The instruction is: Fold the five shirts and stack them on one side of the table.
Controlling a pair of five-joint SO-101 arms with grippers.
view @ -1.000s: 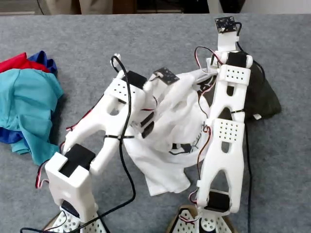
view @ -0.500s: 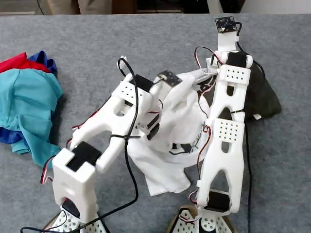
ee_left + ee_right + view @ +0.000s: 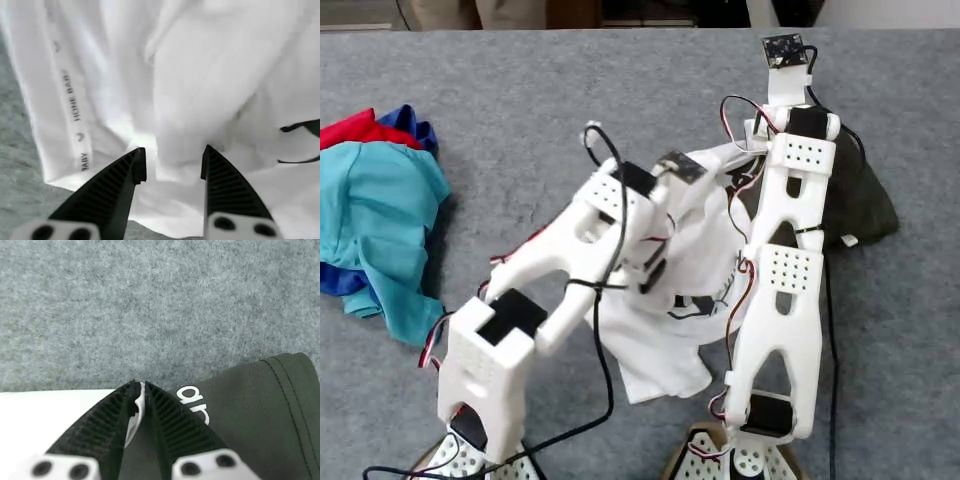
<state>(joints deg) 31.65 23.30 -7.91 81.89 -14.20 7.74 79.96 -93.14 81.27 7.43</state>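
The white shirt [image 3: 660, 335] under the left gripper [image 3: 172, 159] carries a black print and a hem band with dark lettering. Both grippers have black ribbed fingers [image 3: 112, 187] on white bodies. A sliver of white shows between those of the right gripper [image 3: 140, 386]. Beside it lies a black shirt [image 3: 250, 430] with white lettering. The table [image 3: 150, 300] is speckled grey. Well away from the left gripper lie a teal shirt [image 3: 380, 220], a red shirt [image 3: 355, 128] and a blue shirt [image 3: 415, 122].
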